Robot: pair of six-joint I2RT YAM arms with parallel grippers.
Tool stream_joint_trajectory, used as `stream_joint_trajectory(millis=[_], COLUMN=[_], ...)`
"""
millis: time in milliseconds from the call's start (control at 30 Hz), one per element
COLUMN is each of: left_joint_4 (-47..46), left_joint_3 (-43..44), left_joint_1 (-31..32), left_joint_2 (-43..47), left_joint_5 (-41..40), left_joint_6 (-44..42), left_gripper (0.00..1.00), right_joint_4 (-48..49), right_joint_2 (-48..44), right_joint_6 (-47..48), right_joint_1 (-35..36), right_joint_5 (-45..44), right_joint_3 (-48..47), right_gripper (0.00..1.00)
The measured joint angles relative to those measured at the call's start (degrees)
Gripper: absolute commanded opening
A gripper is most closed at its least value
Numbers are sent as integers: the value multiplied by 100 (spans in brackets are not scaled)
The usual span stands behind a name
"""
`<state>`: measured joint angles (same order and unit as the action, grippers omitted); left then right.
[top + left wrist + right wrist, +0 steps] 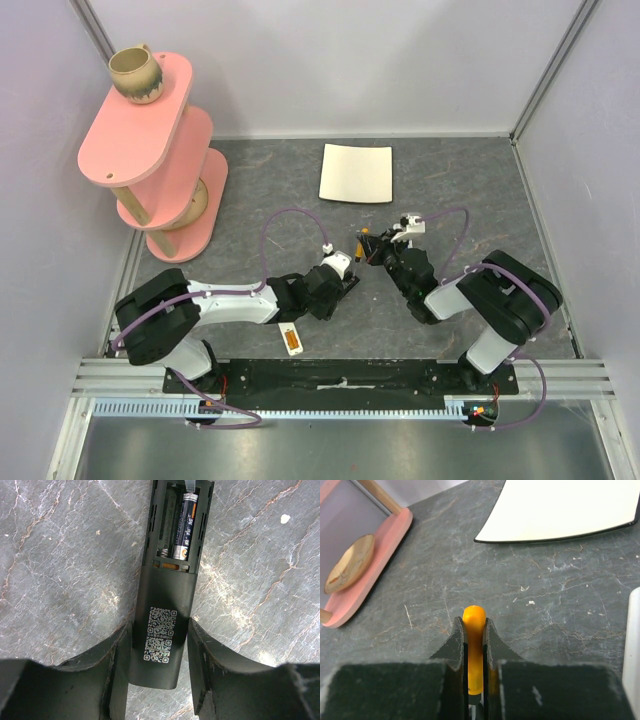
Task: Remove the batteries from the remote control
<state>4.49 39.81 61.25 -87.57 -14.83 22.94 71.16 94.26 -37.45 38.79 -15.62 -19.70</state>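
Note:
In the left wrist view the remote control (162, 595) is a black bar with QR stickers, lying on the grey table. Its battery bay is open. One dark battery (186, 525) with an orange end sits in the right slot. The left slot (165, 525) holds only its spring. My left gripper (160, 630) has its fingers pressed on both sides of the remote's near end; it also shows in the top view (345, 284). My right gripper (474, 625) is shut on an orange-handled screwdriver, held above the table. The top view shows that gripper (370, 250) and screwdriver (360, 241) by the remote's far end.
A small white bar with an orange piece (291, 338) lies near the left arm. A white square plate (356, 172) lies at the back. A pink tiered shelf (150, 160) at the back left holds a mug (137, 75) and a wooden bowl (195, 205). Walls enclose the table.

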Motion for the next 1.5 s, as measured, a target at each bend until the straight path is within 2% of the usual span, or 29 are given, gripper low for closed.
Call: stream_joint_trajectory(millis=[700, 1100, 1500], left_joint_4=[-2, 22, 31], left_joint_3=[2, 37, 59], left_joint_1=[-4, -4, 0], left_joint_2=[-2, -46, -79], left_joint_5=[13, 20, 15], left_joint_6=[0, 0, -2], left_gripper=[2, 2, 2], right_joint_4=[308, 501, 573], right_joint_2=[369, 411, -96], right_joint_6=[-72, -511, -994], right_joint_1=[2, -105, -175], right_joint_5=[-39, 160, 402], right_joint_3=[22, 157, 400], right_gripper=[0, 0, 0])
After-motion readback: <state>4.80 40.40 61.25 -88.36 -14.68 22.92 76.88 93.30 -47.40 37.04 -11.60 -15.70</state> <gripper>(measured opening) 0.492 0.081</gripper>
